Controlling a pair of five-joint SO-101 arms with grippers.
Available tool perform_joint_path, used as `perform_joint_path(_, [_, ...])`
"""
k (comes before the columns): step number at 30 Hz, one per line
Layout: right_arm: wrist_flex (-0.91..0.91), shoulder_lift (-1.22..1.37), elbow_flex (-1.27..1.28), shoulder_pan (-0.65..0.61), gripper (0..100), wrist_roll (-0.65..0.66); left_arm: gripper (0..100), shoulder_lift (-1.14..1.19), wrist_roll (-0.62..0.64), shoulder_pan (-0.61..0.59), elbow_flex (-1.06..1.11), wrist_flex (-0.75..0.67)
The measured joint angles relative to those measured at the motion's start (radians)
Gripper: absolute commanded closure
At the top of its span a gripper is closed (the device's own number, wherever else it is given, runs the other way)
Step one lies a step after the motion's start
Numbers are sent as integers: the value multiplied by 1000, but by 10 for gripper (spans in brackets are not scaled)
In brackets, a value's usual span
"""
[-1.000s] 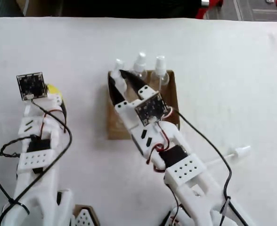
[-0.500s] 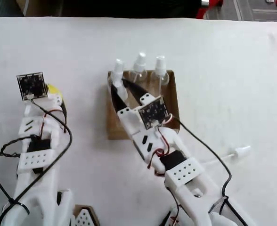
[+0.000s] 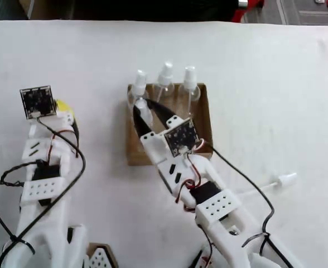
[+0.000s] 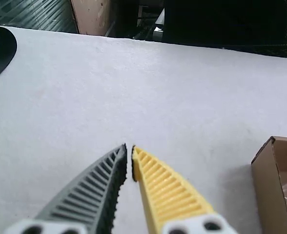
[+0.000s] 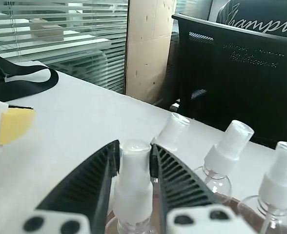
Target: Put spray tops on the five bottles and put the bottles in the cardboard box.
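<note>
the right hand [image 3: 147,107] is over the cardboard box [image 3: 204,120], its two black ribbed fingers [image 5: 92,183] pinching the white spray top of a clear bottle [image 3: 143,110]. in the right wrist view the fingers press on either side of the top, just under its round cap, and the bottle's see-through shoulder shows below them. this bottle stands upright at the left side of the box, within its walls; whether its base rests on the box floor cannot be told.

three more bottles [image 3: 165,78] stand upright in a row along the far end of the box, close beside each other. each is clear plastic with a white spray top fitted on. the nearest of them is just behind the one being held.

the box is brown, shallow and open at the top, and sits in the middle of the white desk [image 3: 264,84]. a loose spray top [image 3: 287,179] lies on its side on the desk, well to the right of the box, with a thin dip tube trailing from it towards the right arm.

the left hand [image 4: 129,150] is off to the left of the box, low over bare desk, its grey and yellow fingers pressed together at the tips with nothing between them.
</note>
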Motion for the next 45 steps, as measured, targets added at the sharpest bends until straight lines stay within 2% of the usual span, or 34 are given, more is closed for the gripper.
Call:
perform_joint_path(28, [-3,0,0,0,983,0,973,0,0,0,9,0])
perform_joint_path(33, [-3,0,0,0,896,0,973,0,0,0,9,0])
perform_joint_path(45, [-3,0,0,0,896,0,973,0,0,0,9,0])
